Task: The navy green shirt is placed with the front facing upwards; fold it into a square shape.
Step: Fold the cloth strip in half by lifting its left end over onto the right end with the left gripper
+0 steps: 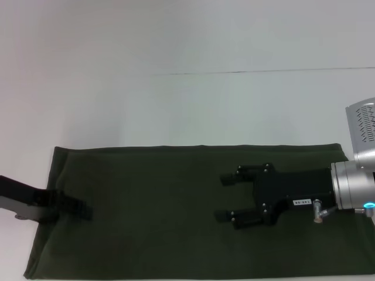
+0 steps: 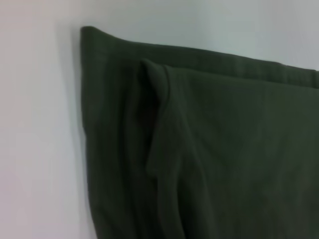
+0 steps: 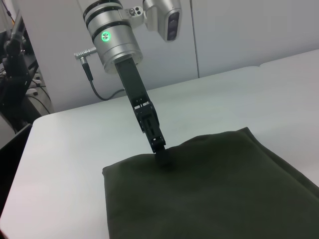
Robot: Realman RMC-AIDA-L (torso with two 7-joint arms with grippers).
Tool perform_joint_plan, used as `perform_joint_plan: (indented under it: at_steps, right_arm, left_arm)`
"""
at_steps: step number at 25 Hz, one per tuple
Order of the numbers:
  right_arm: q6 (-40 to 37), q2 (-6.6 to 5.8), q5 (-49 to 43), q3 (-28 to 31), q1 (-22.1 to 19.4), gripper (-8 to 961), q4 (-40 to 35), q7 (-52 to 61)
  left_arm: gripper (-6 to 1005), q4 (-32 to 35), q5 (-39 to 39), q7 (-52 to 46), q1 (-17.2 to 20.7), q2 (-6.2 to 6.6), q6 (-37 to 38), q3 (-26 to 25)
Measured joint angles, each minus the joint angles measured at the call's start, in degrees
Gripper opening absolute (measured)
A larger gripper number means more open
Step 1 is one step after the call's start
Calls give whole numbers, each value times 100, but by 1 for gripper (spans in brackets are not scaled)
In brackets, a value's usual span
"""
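Shirt: the navy green shirt (image 1: 176, 216) is laid on the white tabletop (image 1: 176, 99) as a long, wide band; only plain dark cloth is shown, and no print or collar can be made out.

Step in hand: the lengthwise folds are judged done, since a band is presented rather than a spread garment; the crosswise fold that would bring the band to a square is judged to be in hand.

Left end effector (image 1: 73, 206): it is placed at the band's left end, low on the cloth, apparently touching the edge; whether its fingers are apart or together cannot be told.

Right end effector (image 1: 231, 198): it is held over the right half of the band, its fingers spread apart with nothing between them.

Next move: a firm hold on all layers at one end is called for, then that end is to be carried across and laid edge to edge on the other, without the layers being dragged askew.

Left wrist view: a folded-under layer and a soft ridge near the band's corner are shown, which are less clearly seen from the head.

Right wrist view: the left end effector (image 3: 160, 148) is seen pressing down at the cloth's end.
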Motion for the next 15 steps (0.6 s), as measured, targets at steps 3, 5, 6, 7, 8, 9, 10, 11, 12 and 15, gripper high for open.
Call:
perform_joint_plan:
  at_steps: [3,5,6,7,8,9,10,11,12,15]
  right_arm:
    - [0,0,0,2,0,856,-3,0]
    - [0,0,0,5,0,856,-4,0]
    - [0,0,0,7,0,856,-4,0]
    - [0,0,0,7,0,856,-4,0]
    - [0,0,0,8,0,856,-4,0]
    - [0,0,0,9,0,856,-4,0]
    - [0,0,0,11,0,856,-4,0]
    - [0,0,0,13,0,856,-4,0]
    - [0,0,0,15,0,856,-4,0]
    - [0,0,0,16,0,856,-4,0]
  left_arm:
    - [709,-1,-2,3,-10,-3,16,1]
    - [709,7,-4,-6,-16,-3,30,1]
    - [708,19,-4,-12,-17,0,37,1]
    - [707,36,-3,-18,-18,10,41,1]
    - [706,63,8,-27,-18,20,44,1]
    - [705,99,30,-39,-19,34,45,1]
    - [704,153,67,-53,-17,46,45,6]
    - [704,228,108,-64,-7,50,45,6]
    - [704,307,141,-79,5,54,45,4]
    - [705,642,278,-199,46,87,46,-12]
